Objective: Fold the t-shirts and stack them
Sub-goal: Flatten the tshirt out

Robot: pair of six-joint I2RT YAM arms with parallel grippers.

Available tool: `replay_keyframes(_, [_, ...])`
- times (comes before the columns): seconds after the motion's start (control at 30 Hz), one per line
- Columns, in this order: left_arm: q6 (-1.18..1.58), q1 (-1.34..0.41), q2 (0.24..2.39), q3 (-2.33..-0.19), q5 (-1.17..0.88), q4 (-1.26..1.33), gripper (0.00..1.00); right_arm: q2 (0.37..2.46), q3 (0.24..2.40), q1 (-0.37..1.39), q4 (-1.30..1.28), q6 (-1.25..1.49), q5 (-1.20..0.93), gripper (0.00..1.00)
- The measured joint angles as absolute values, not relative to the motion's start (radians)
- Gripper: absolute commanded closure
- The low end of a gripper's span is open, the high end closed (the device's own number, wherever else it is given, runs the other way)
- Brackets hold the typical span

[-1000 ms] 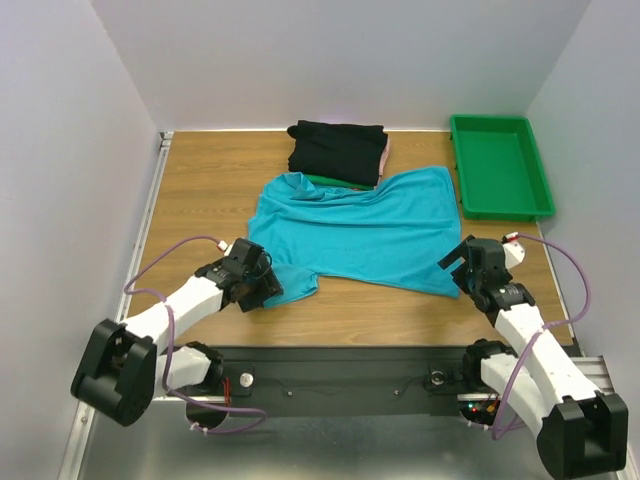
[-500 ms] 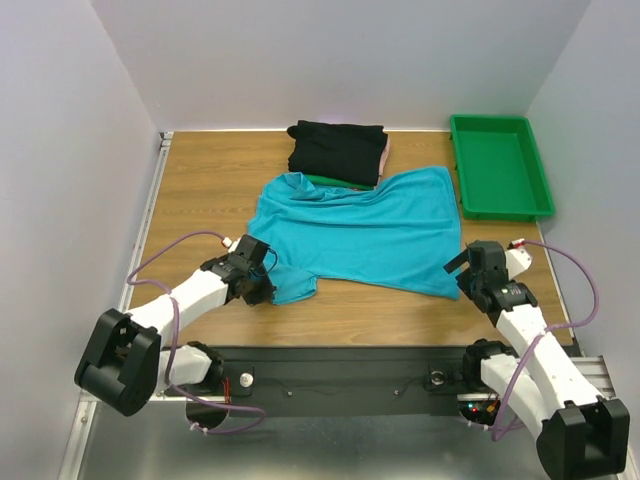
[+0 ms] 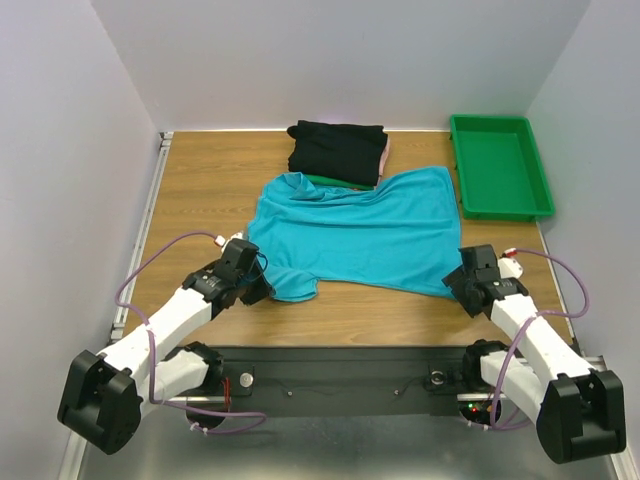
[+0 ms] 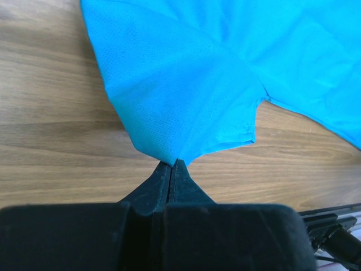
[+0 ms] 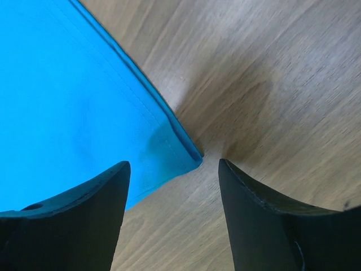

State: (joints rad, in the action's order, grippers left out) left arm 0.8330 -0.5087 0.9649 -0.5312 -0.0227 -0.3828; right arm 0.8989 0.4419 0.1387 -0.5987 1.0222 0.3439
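The teal t-shirt lies spread on the wooden table, its near left sleeve pointing toward my left arm. My left gripper is shut on the tip of that sleeve; in the left wrist view the cloth runs into the closed fingertips. My right gripper stands open at the shirt's near right corner. In the right wrist view that hem corner lies on the wood between the two fingers, touching neither. Folded t-shirts are stacked at the back: black on top, green and pink edges showing beneath.
A rigid green tray sits at the back right of the table. The teal shirt's far edge overlaps the front of the folded stack. Grey walls close in the left, right and back sides.
My left gripper has shut on the sleeve tip and its arm has swung slightly. My right gripper has come down to the shirt's corner, its jaws narrowing.
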Motion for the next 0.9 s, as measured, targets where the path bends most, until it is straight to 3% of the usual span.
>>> replay_keyframes(0.2, [0.837, -0.509, 0.965, -0.517, -0.041, -0.386, 1.00, 0.927, 0.426, 0.139, -0.590, 1.036, 0.319, 0.36])
replay_keyframes(0.33, [0.841, -0.509, 0.965, -0.514, -0.046, -0.385, 1.00, 0.974, 0.431, 0.139, -0.565, 1.035, 0.315, 0.57])
replay_keyframes(0.5, [0.841, -0.509, 0.962, -0.514, -0.055, -0.387, 1.00, 1.029, 0.444, 0.139, -0.522, 0.995, 0.279, 0.98])
replay_keyframes(0.63, [0.838, -0.509, 0.945, -0.521, -0.081, -0.424, 1.00, 1.006, 0.448, 0.139, -0.520, 0.943, 0.203, 1.00])
replay_keyframes(0.9, [0.837, -0.511, 0.805, -0.591, -0.166, -0.583, 1.00, 0.746, 0.571, 0.139, -0.737, 0.923, 0.176, 1.00])
